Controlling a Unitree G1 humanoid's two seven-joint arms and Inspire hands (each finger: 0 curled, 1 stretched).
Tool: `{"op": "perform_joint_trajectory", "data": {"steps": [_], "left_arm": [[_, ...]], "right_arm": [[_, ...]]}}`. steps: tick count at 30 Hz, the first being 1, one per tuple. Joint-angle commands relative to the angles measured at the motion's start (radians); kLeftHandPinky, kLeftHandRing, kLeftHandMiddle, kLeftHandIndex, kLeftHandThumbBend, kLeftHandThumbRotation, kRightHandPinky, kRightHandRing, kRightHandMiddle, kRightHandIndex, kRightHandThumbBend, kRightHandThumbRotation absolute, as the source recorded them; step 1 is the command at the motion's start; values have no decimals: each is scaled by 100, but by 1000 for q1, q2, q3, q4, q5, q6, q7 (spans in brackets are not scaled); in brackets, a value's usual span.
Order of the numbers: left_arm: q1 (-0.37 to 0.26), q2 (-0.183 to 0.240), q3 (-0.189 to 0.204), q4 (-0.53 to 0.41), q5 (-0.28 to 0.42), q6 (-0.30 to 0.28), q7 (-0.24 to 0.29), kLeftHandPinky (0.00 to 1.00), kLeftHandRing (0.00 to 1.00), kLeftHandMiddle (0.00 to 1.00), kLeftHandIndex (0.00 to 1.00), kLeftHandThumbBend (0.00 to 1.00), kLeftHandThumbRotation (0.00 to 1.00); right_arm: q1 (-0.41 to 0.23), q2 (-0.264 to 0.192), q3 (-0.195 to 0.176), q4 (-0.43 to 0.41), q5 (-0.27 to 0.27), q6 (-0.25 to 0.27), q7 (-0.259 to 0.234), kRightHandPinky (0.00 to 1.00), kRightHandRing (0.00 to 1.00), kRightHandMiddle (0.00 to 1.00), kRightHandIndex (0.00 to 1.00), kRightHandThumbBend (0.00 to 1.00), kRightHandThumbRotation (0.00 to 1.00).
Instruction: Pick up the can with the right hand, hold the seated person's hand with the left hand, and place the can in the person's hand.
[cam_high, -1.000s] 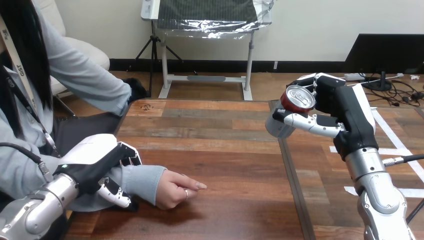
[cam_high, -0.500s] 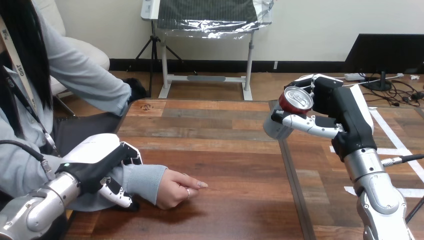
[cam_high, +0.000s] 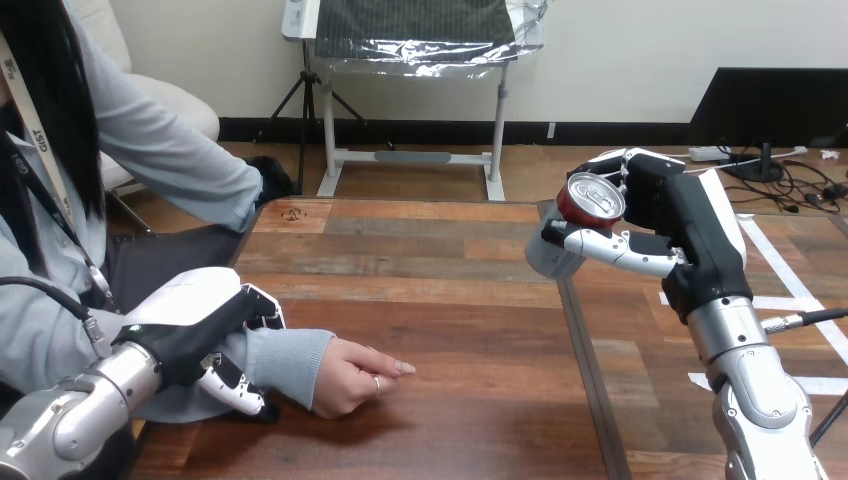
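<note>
At the head view's 3 o'clock side, the right hand (cam_high: 690, 225) was raised above the wooden table (cam_high: 450, 300), its fingers and thumb curled round the can (cam_high: 590, 200). The can was silver-grey with a red band below its silver top. It hung clear of the tabletop and was tipped so that its top faced the camera. The silver right forearm rose from the 5 o'clock corner.

At 8 o'clock, the left hand (cam_high: 190, 320) lay over the person's forearm (cam_high: 285, 360), which was in a grey sleeve. Its fingers were curled over the sleeve's far side and its thumb was tucked along the near side, clasping the forearm. Just past the cuff, towards 6 o'clock, the person's hand (cam_high: 355, 378) rested on the table, loosely closed and holding nothing. It was well apart from the can.
</note>
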Motion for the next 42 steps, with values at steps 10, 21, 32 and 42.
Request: {"op": "perform_joint_trajectory", "data": {"steps": [10, 21, 32, 42], "left_arm": [[-39, -35, -7, 0, -19, -4, -8, 31, 35, 41, 42, 93, 0], [-34, -39, -3, -12, -23, -19, 1, 27, 33, 39, 40, 91, 0], [-31, -41, 5, -35, -39, -48, 1, 27, 32, 39, 40, 91, 0], [-39, -43, 9, -53, -43, -81, 9, 27, 32, 38, 40, 92, 0]], "right_arm": [[-73, 11, -2, 12, 21, -34, 11, 37, 42, 49, 50, 71, 0], [-86, 11, 5, 52, 6, -54, 13, 37, 42, 49, 51, 71, 0], [-95, 20, 18, 88, -18, -62, 4, 36, 42, 49, 51, 72, 0], [-106, 27, 36, 134, -39, -78, 1, 36, 42, 48, 50, 73, 0]]}}
